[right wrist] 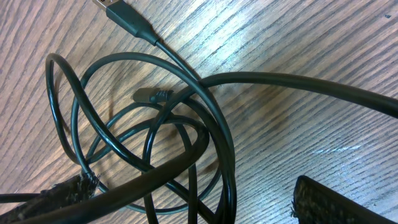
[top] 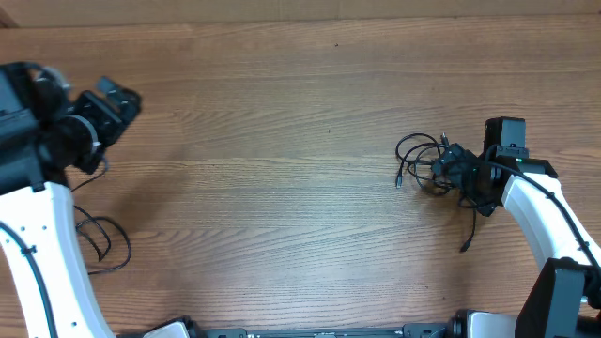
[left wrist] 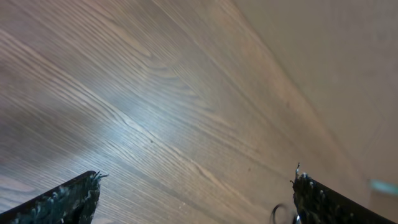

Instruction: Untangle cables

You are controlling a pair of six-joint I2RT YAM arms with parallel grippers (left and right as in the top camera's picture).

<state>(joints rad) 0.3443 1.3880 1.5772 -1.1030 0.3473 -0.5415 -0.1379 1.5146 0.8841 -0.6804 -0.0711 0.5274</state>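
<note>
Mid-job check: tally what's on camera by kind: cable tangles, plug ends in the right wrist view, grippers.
Cable tangle: 1
Plug ends: 2, metal-tipped plug, small plug
Grippers, open: 2, left gripper, right gripper
Total: 5

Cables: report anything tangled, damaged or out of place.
The cables lie in a knot of overlapping loops at the table's right side, under the open right gripper. A USB plug sticks out of the pile, and one strand trails toward the near edge. No damage shows.
</note>
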